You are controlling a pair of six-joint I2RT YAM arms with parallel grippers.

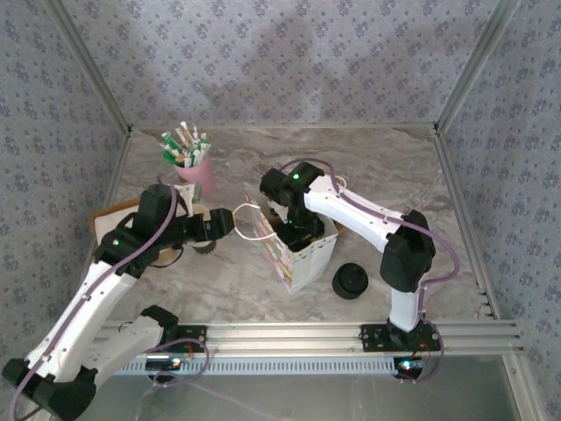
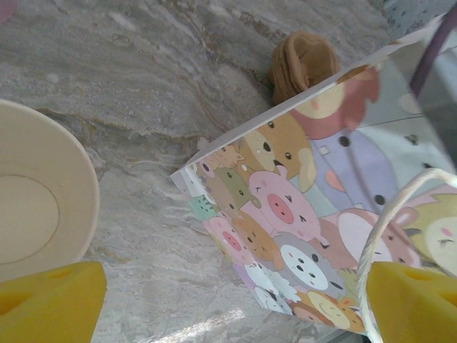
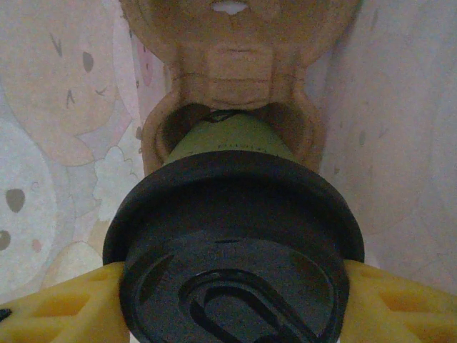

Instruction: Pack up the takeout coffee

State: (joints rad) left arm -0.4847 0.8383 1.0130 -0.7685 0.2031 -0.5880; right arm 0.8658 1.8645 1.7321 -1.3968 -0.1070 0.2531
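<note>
black-lidded takeout coffee (image 3: pixel 232 214) sits clamped inside the right tool (image 3: pixel 230 304).

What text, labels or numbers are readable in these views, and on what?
Nothing can be read with confidence.
Paper cup: a faint line of print on its green side, too blurred to read.
Black lid: raised moulded shapes, no legible letters.
Gift bag: cartoon animals, no words visible.
Sachets in the pink cup: green markings, too small to read.
</note>
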